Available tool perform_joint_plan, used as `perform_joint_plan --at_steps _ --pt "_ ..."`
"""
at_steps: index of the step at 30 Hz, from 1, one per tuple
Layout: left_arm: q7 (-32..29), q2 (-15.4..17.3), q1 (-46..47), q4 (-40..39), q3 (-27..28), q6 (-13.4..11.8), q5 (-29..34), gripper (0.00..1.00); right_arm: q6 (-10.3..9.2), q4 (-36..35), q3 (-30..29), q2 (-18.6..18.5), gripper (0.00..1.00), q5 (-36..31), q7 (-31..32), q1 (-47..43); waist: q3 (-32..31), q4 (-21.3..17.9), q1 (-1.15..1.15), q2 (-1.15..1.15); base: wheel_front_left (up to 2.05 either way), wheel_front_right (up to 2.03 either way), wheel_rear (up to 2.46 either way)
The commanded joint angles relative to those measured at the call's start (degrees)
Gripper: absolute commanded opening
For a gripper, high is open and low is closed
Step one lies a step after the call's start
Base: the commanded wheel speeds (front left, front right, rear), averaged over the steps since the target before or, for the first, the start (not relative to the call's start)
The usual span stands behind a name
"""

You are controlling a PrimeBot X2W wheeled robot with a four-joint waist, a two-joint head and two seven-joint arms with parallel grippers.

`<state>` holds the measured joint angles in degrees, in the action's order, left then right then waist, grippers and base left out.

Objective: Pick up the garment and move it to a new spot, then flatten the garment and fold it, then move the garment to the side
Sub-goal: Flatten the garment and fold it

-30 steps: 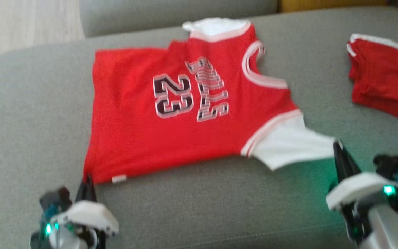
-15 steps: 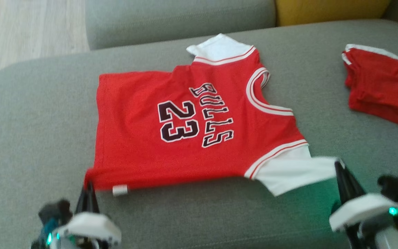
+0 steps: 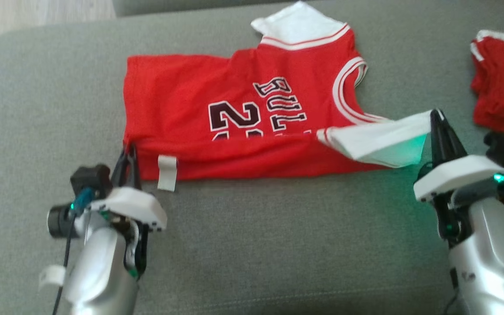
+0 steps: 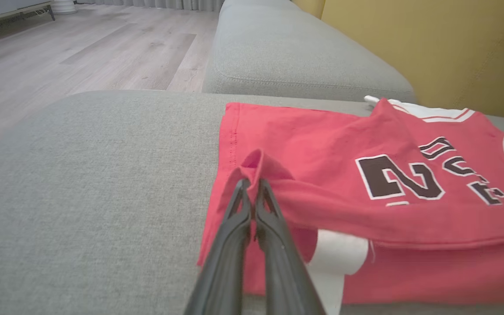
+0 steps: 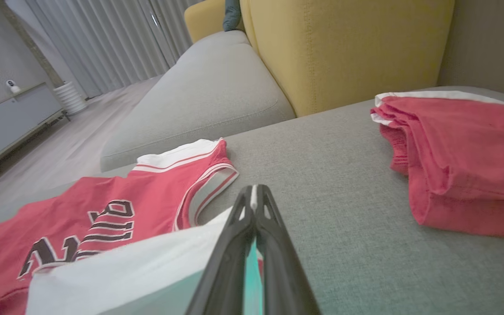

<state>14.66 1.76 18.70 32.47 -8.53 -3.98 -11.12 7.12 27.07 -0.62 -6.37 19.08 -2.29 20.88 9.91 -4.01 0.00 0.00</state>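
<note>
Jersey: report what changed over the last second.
The left gripper, shut on the hem corner, and right gripper, shut on the white sleeve, folded the near edge of the jersey over its front, half covering the number. Both grips held; the far edge and the other red garment stayed put. Camera shifted too.

Jersey [image 3: 182,100] reads "BUL" and "2" (rest hidden by fold)
</note>
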Motion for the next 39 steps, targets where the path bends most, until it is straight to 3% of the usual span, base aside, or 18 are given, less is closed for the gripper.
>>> perform_joint_plan --at_steps 1,14,15,16,17,18,27,33,39 --pt "0.34 1.12 4.29 0.22 1.54 0.3 0.95 0.0 0.36 0.8 0.79 -0.15 0.0 -0.69 -1.96 3.96 2.33 0.6 0.0 0.0 0.0 0.0 0.0" --pt "0.34 1.12 10.58 5.05 2.86 -0.78 1.61 0.0 0.36 14.5 1.64 0.49 0.0 -3.99 -9.53 16.47 7.39 1.34 0.0 0.0 0.0 0.0 0.0" --pt "0.34 1.12 10.53 5.14 2.72 -0.89 1.35 0.0 0.36 15.36 1.65 0.59 0.05 -4.0 -10.02 17.07 7.51 1.4 0.0 0.0 0.0 0.0 0.0" --pt "0.34 1.12 10.44 5.19 2.53 -1.03 1.14 0.0 0.36 16.03 1.48 0.65 0.91 -4.0 -10.61 17.56 7.62 1.46 0.0 0.0 0.0 0.0 0.0" --pt "0.34 1.12 10.32 5.11 2.4 -1.23 0.92 0.36 0.36 16.19 1.38 0.73 1.0 -3.76 -11.31 18.0 7.72 1.52 0.0 0.0 0.0 0.0 0.0" --pt "0.34 1.12 10.08 4.89 2.42 -1.56 0.59 0.98 0.36 16.1 1.52 0.72 1.0 -3.7 -11.86 18.22 7.74 1.53 0.0 0.0 0.0 0.0 0.0" --pt "0.34 1.12 3.12 0.41 1.13 -4.28 -3.5 1.0 0.36 8.17 -0.67 0.99 1.0 -2.26 -12.69 9.3 6.77 0.7 0.0 0.0 0.0 0.0 0.0" --pt "0.34 1.12 -0.54 -1.51 -0.99 -5.3 -4.55 1.0 0.36 9.71 1.64 1.59 1.0 -0.5 -12.7 2.46 6.29 -0.16 0.0 0.0 0.0 0.0 0.0" --pt "0.34 1.12 -0.58 -1.17 -1.13 -5.3 -4.61 1.0 0.36 12.05 3.45 1.54 1.0 -0.31 -12.7 3.11 6.14 0.13 0.0 0.0 0.0 0.0 0.0"
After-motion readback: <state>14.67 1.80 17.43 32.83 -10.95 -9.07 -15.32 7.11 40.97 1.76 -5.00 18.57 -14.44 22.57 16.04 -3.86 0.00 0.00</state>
